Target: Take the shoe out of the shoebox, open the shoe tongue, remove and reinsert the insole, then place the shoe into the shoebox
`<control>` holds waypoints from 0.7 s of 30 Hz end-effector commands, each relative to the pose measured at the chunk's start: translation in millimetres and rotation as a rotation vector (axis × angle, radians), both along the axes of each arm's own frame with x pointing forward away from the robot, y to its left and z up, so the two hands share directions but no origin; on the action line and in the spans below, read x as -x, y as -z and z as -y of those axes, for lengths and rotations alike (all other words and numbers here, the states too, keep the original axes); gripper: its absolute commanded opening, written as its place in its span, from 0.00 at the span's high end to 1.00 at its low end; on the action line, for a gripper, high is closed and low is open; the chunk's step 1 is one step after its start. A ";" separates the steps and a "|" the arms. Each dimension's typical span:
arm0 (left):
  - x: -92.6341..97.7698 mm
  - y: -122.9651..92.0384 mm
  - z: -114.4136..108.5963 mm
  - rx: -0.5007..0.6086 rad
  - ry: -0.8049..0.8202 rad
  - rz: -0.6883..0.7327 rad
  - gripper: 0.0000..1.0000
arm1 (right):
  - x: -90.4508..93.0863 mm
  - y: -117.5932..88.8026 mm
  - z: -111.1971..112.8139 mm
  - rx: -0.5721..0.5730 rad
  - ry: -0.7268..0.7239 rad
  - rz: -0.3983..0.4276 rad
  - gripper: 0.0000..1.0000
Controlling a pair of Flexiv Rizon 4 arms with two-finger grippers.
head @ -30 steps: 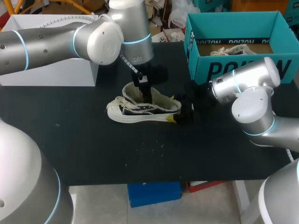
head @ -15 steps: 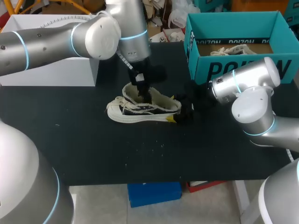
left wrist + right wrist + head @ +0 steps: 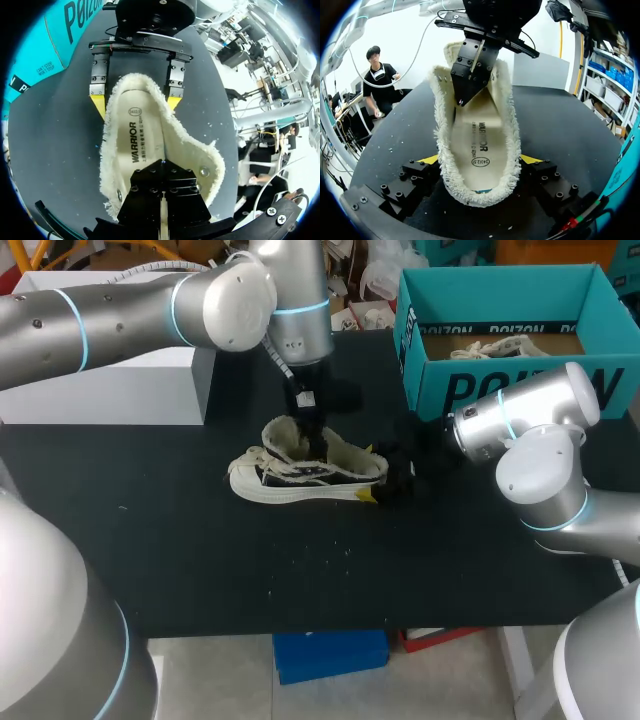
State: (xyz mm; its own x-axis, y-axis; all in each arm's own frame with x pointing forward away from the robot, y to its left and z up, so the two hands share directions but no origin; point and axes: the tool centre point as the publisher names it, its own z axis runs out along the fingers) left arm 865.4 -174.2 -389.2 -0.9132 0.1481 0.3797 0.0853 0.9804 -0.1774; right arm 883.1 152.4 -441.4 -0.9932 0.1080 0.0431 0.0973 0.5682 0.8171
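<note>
One shoe, one shoebox, left end effector, right end effector.

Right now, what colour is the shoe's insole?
Cream-white insole with dark lettering, inside the fleece-lined shoe; left wrist view shows it best.

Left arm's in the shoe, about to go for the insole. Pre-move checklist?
1. Shoe out of shoebox, resting on table: ok.
2. Right jaws clamp the heel from both sides: ok.
3. Left jaws closed, tips down inside the shoe opening: ok.
4. Insole actually pinched by left jaws: cannot tell.
5. Tongue pulled clear of the opening: cannot tell.
</note>
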 end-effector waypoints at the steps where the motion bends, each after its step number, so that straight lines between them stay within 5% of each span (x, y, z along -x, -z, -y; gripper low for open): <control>1: 2.0 9.3 -0.6 0.006 -0.018 0.006 1.00 | -0.3 3.6 -0.1 0.002 0.001 -0.001 1.00; 21: 11.2 30.9 7.1 0.040 -0.037 -0.023 1.00 | -0.3 3.6 -0.1 0.002 0.001 -0.001 1.00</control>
State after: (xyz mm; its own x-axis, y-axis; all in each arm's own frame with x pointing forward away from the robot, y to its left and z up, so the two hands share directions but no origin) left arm 854.7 -179.1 -413.8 -0.9101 0.1272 0.3943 0.0429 0.9755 -0.2158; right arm 883.0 152.3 -441.4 -0.9932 0.1080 0.0431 0.0973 0.5683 0.8170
